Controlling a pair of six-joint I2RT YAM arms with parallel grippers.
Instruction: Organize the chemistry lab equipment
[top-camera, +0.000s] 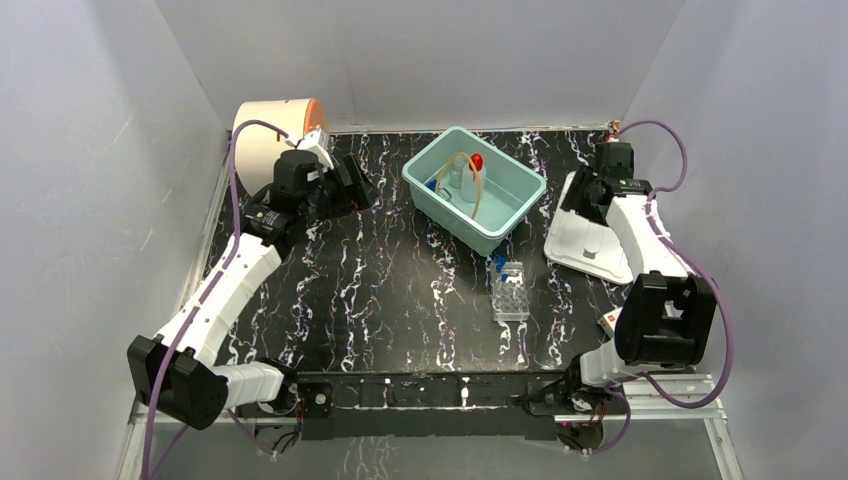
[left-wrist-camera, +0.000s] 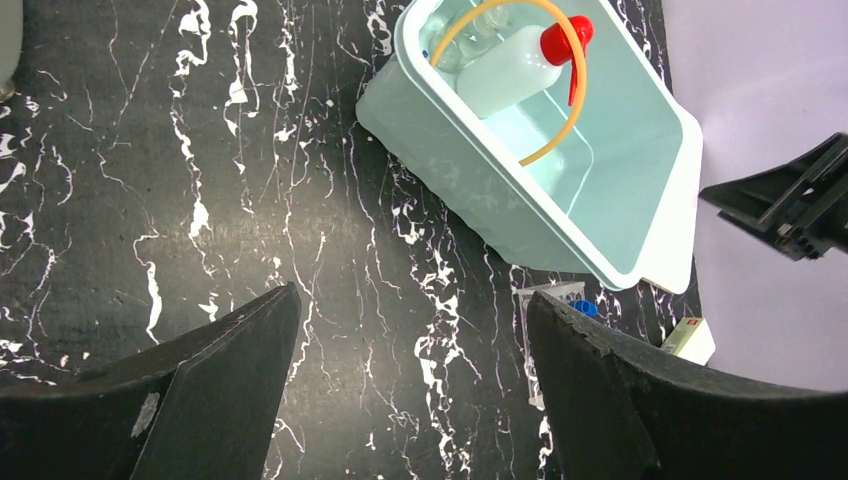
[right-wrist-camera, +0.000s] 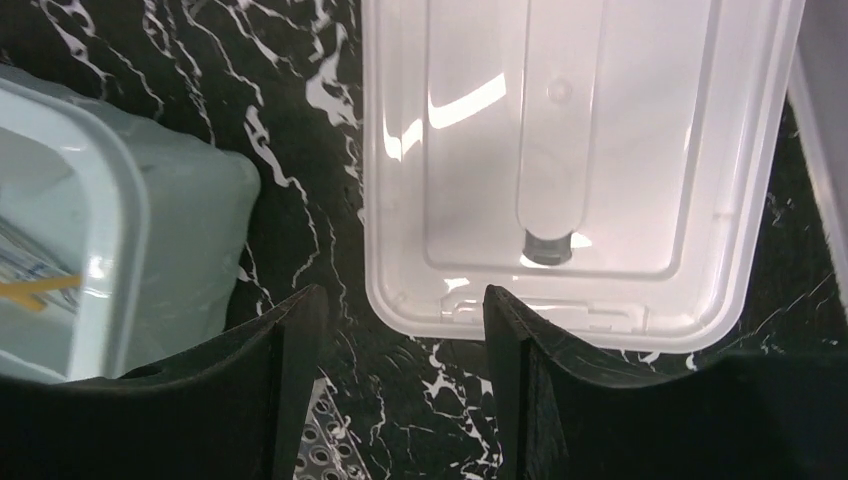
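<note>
A teal bin (top-camera: 500, 232) stands at the table's back middle. In it are the white squeeze bottle with red nozzle (top-camera: 472, 178), the yellowish tubing (top-camera: 456, 162) and a small blue item (top-camera: 430, 185). The left wrist view shows the bottle (left-wrist-camera: 505, 70) and tubing (left-wrist-camera: 562, 125) in the bin (left-wrist-camera: 480, 200). The clear tube rack (top-camera: 511, 295) with blue-capped tubes (top-camera: 499, 264) lies on the table in front of the bin. My left gripper (top-camera: 352, 186) (left-wrist-camera: 410, 300) is open and empty, left of the bin. My right gripper (top-camera: 580, 200) is open and empty, over the lid (right-wrist-camera: 405, 300).
A clear white lid (top-camera: 578, 245) lies flat at the right, under my right arm; it also shows in the right wrist view (right-wrist-camera: 570, 170). A cream drum with orange face (top-camera: 268, 125) stands at the back left. A small white box with red marking (top-camera: 609, 320) sits near the right front.
</note>
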